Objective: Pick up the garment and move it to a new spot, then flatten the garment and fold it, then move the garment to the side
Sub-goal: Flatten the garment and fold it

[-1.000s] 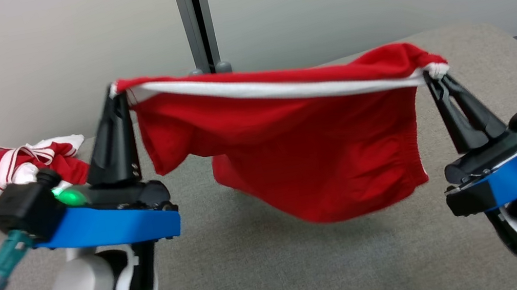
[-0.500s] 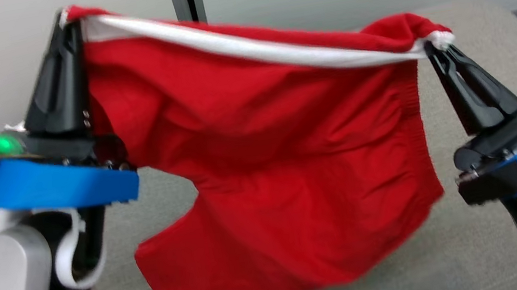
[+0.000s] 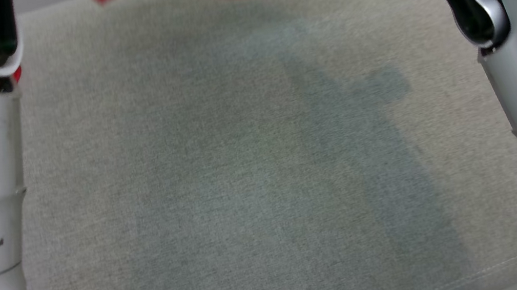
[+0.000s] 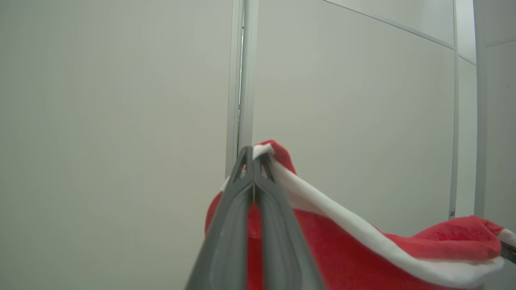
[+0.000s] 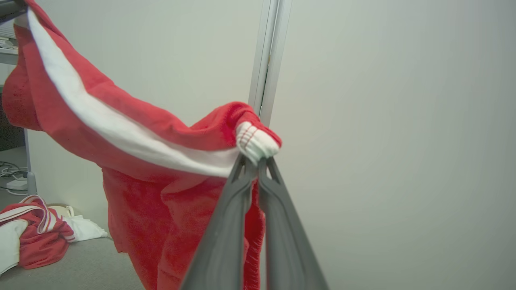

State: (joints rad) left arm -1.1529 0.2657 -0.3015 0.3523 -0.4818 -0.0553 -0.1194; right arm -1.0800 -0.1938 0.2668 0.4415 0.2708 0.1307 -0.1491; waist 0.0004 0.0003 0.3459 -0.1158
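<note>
The red garment (image 5: 133,209) with its white band hangs in the air, stretched between the two grippers above the grey padded surface (image 3: 243,178). Its lower hem shows at the top edge of the head view. The left gripper (image 4: 254,155) is pressed closed on one end of the band, with no gap between the fingers. The right gripper (image 5: 254,163) pinches the bunched other end. A heap of red-and-white clothes (image 5: 36,233) lies on the surface, apart from the garment. A metal post (image 4: 242,80) stands behind.
</note>
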